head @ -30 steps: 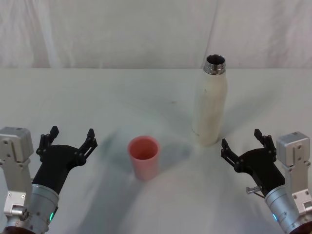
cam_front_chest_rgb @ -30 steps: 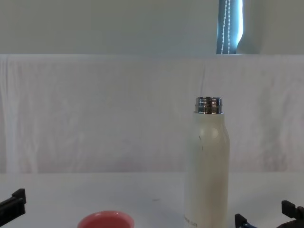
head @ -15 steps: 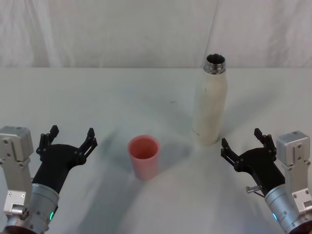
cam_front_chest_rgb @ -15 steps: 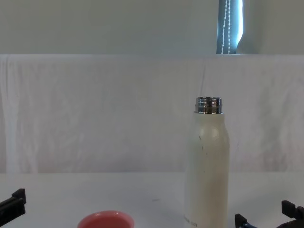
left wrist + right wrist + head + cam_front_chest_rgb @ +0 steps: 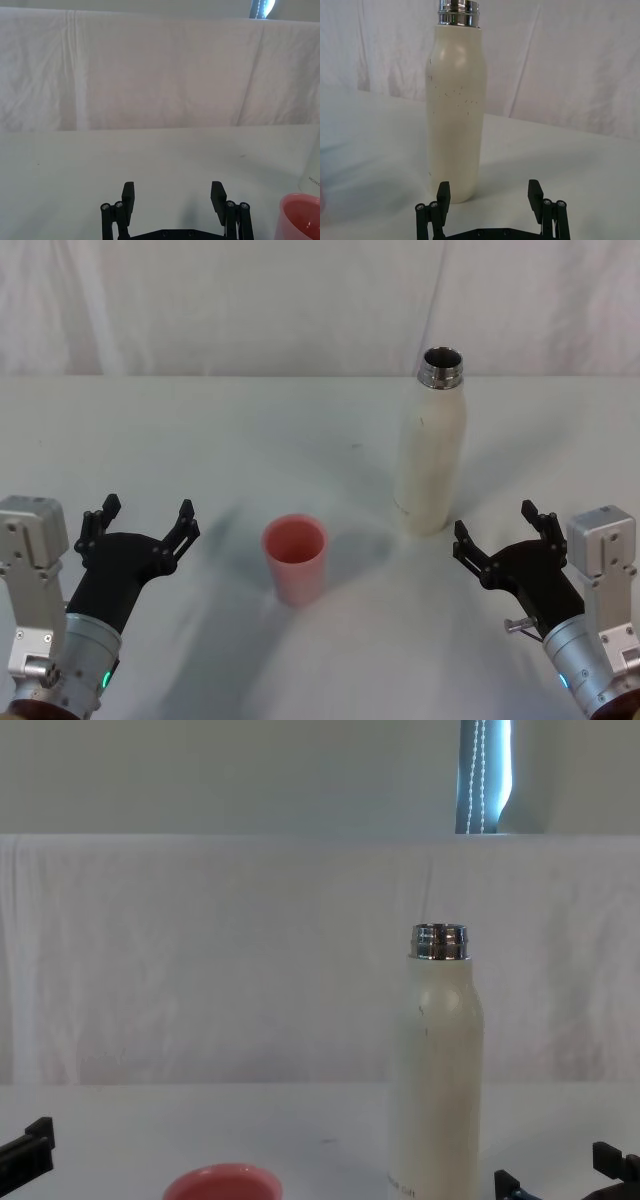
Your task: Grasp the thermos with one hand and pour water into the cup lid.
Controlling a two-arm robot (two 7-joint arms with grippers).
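Note:
The cream-white thermos stands upright right of centre on the table, its steel neck uncapped; it also rises in the chest view and the right wrist view. The pink cup lid sits mouth up to its left and nearer me, with its rim at the chest view's bottom and at the left wrist view's corner. My right gripper hovers open just in front and to the right of the thermos, empty. My left gripper hangs open left of the cup lid, empty.
A white cloth covers the table and hangs as a backdrop behind it. A small dark speck lies on the cloth between the cup lid and the thermos.

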